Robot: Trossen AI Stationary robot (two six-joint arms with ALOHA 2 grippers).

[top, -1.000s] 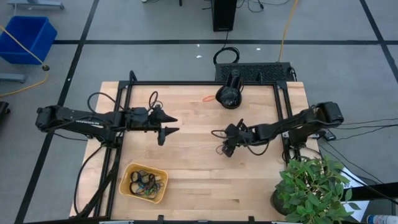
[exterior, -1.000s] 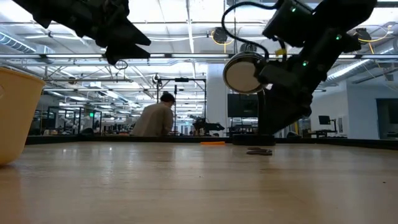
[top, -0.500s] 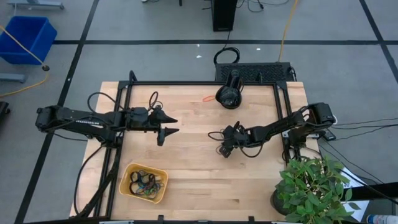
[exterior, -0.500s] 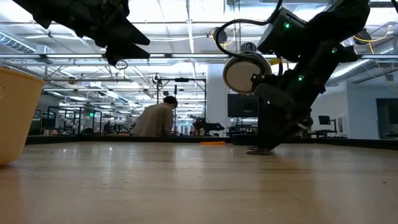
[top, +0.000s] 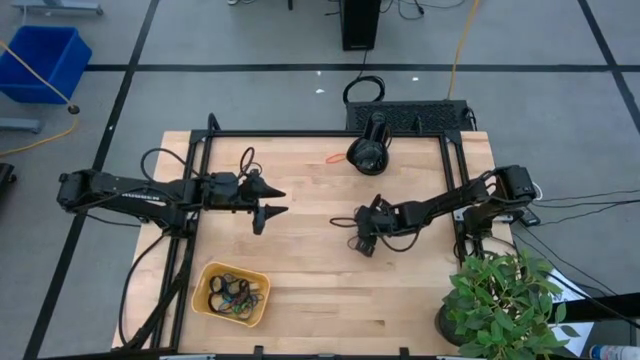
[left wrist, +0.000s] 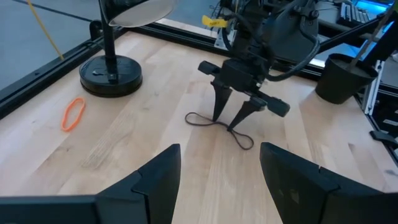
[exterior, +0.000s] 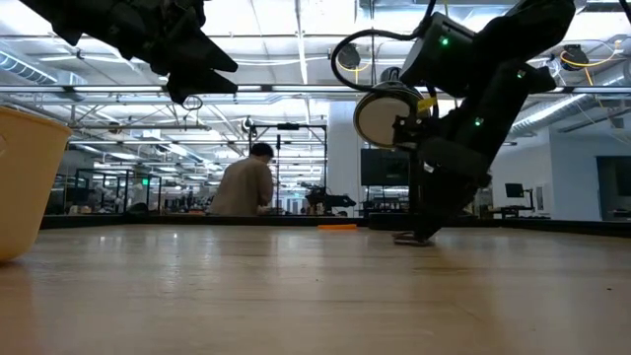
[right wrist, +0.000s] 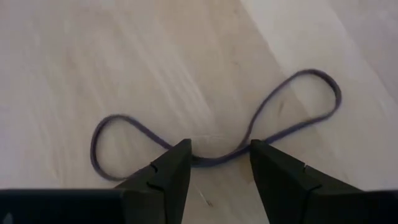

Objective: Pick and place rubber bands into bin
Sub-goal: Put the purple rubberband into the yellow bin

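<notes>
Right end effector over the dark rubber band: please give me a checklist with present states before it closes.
1. Right end effector open: ok.
2. Fingers straddle the pinched middle of the dark rubber band: ok.
3. Fingertips down at the table: ok, judged from the low view.
4. Band lies free, nothing on it: ok.
5. Left end effector apart, hovering open: ok.
6. Bin has room: ok, bands already inside.
</notes>
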